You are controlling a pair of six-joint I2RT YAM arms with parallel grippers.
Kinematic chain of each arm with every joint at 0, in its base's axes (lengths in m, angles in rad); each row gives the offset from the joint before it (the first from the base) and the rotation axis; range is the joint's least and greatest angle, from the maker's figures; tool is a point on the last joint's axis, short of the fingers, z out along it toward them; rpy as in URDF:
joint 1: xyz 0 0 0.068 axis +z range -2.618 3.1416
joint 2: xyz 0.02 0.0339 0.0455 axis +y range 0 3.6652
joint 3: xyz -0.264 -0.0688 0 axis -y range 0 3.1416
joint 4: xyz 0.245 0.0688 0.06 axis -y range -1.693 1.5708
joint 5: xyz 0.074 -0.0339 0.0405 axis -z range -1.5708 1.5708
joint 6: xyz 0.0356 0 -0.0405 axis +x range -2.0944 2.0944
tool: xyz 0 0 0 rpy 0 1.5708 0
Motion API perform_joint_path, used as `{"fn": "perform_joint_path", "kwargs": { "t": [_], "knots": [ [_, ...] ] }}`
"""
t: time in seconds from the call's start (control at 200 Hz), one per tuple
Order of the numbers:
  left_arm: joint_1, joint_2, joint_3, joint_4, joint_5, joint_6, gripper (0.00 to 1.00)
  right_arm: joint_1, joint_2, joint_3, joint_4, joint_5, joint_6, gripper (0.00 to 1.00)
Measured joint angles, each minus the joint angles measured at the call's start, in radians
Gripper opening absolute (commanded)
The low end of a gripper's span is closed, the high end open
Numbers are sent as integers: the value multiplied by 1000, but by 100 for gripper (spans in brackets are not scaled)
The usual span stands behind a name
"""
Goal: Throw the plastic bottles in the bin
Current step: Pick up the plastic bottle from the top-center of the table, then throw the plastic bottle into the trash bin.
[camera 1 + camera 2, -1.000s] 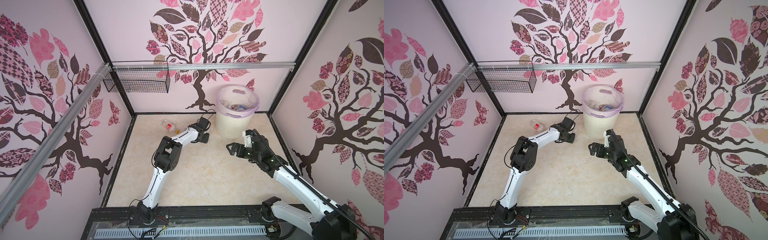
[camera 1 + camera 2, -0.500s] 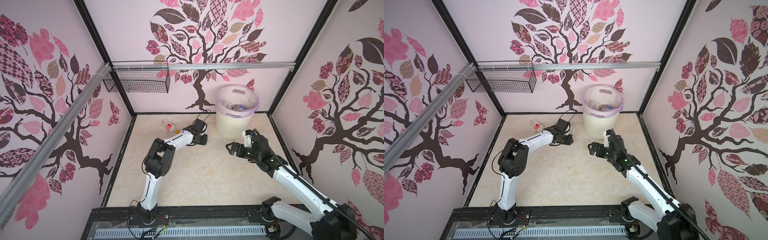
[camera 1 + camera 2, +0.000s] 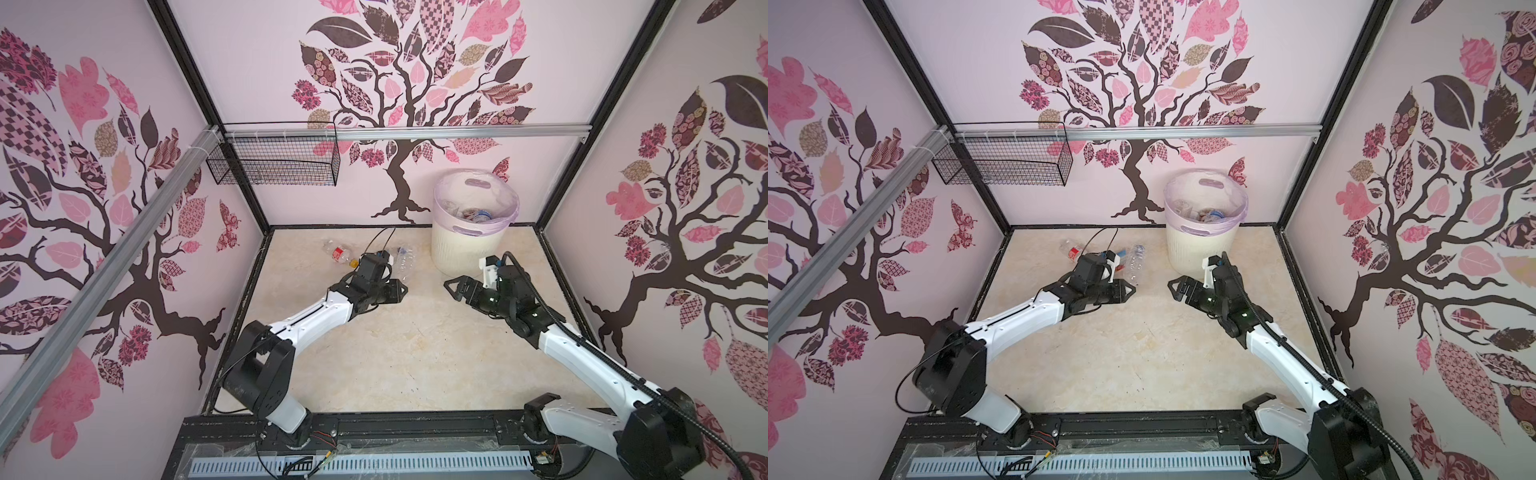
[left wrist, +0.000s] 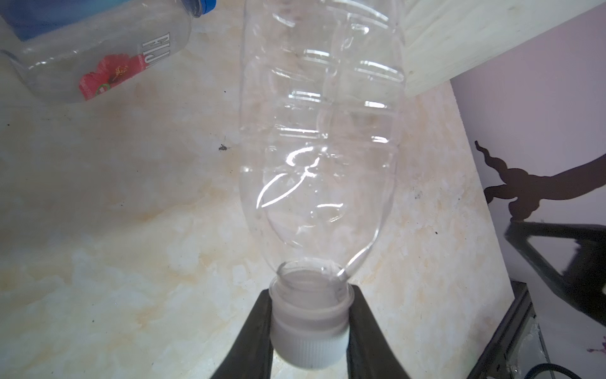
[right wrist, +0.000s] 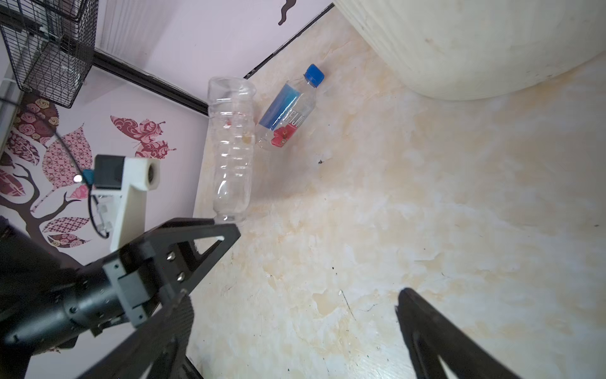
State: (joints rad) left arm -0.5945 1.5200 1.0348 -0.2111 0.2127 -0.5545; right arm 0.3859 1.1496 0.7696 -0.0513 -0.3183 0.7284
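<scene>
Left gripper point(image 4: 310, 315) is clamped on the white cap point(image 4: 310, 341) of a clear bottle point(image 4: 321, 131) near the bin point(image 3: 465, 249), which holds several bottles point(image 3: 478, 214) in its lilac bag point(image 3: 512, 216); right gripper point(image 3: 452, 288) gapes wide, empty. Since a second ago the left elbow point(image 3: 257, 365) has swung back toward its base.

Bin point(image 3: 465, 253) stands rear right on the floor point(image 3: 415, 353), bottles point(image 3: 478, 214) inside; nearest bottle point(image 3: 401, 259) lies left, two other bottles point(image 3: 340, 253) further left.
</scene>
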Motion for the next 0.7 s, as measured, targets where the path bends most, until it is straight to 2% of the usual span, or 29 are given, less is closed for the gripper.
{"fn": "perform_joint_path", "kwargs": {
  "t": [0.295, 0.701],
  "knots": [
    [-96, -187, -131, 53, -36, -51, 28, 80, 130, 151, 83, -29, 40, 99],
    [-106, -291, -226, 61, -71, -98, 28, 146, 294, 276, 132, -28, 58, 93]
  ]
}}
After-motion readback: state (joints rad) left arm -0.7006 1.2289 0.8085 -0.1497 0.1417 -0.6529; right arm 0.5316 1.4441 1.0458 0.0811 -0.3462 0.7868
